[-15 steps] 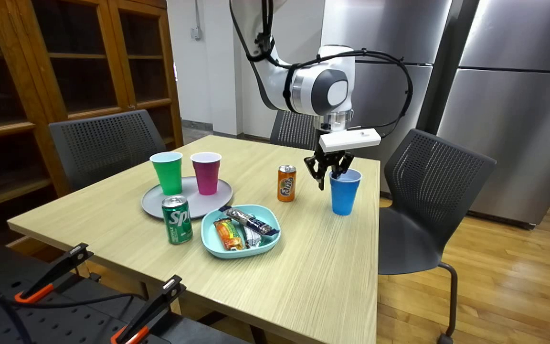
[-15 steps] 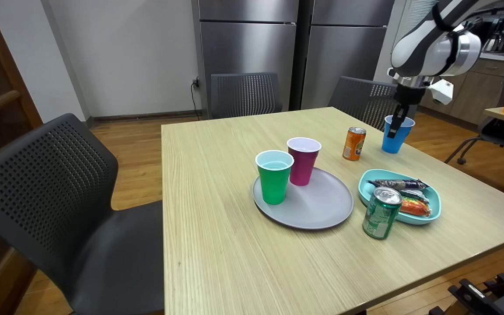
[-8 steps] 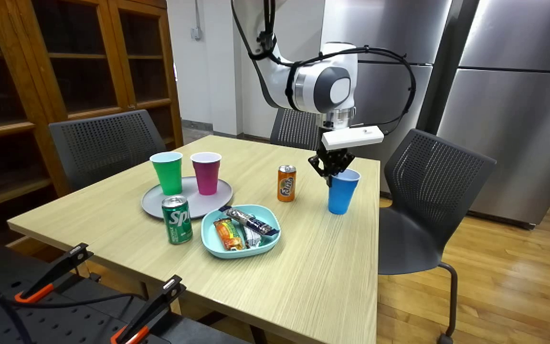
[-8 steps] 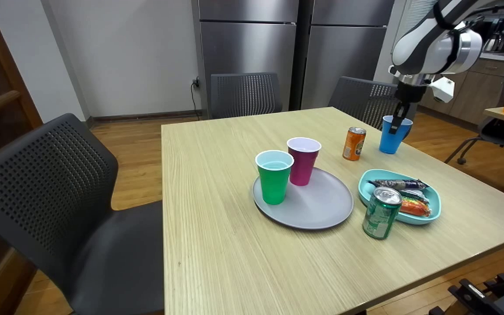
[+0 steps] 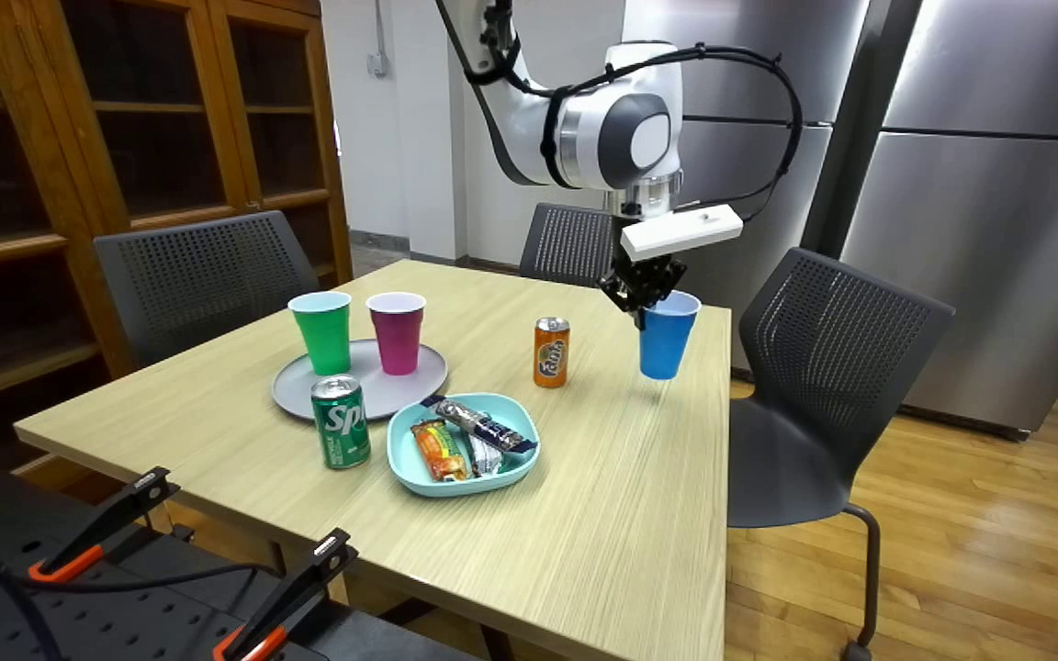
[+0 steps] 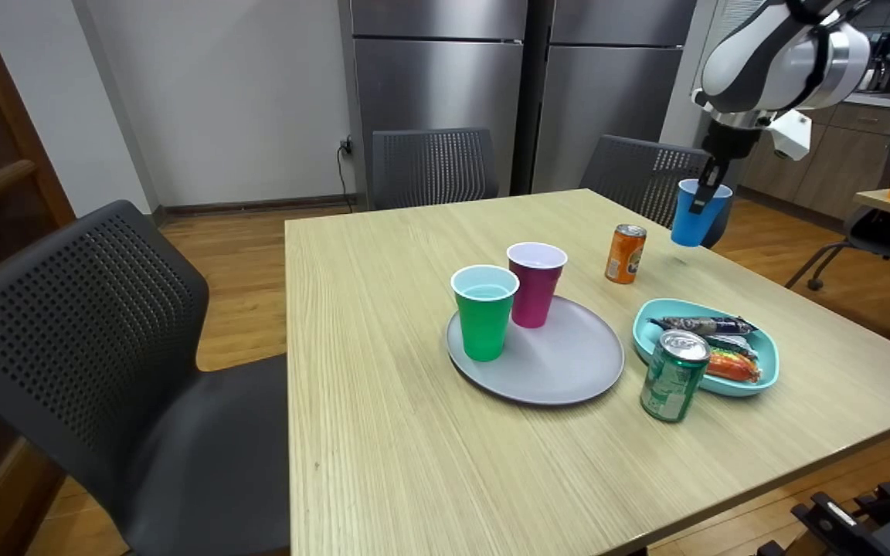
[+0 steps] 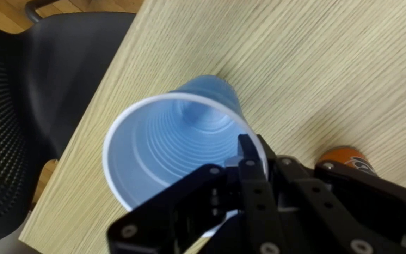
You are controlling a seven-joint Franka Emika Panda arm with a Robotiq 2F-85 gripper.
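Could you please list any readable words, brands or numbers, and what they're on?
"Fanta" on the orange soda can
"Sp" on the green soda can, the rest out of sight
Finer print on both cans and the snack wrappers: too small or blurred
Blue cup: no text visible

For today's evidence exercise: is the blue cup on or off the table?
Off: the gripper pinches the blue cup by the rim; both exterior views show its shadow on the table, apart from its base.

Bright light, sheen on refrigerators (image 5: 979,266), faint shadows on table (image 7: 347,60) (wrist view slightly blurred)
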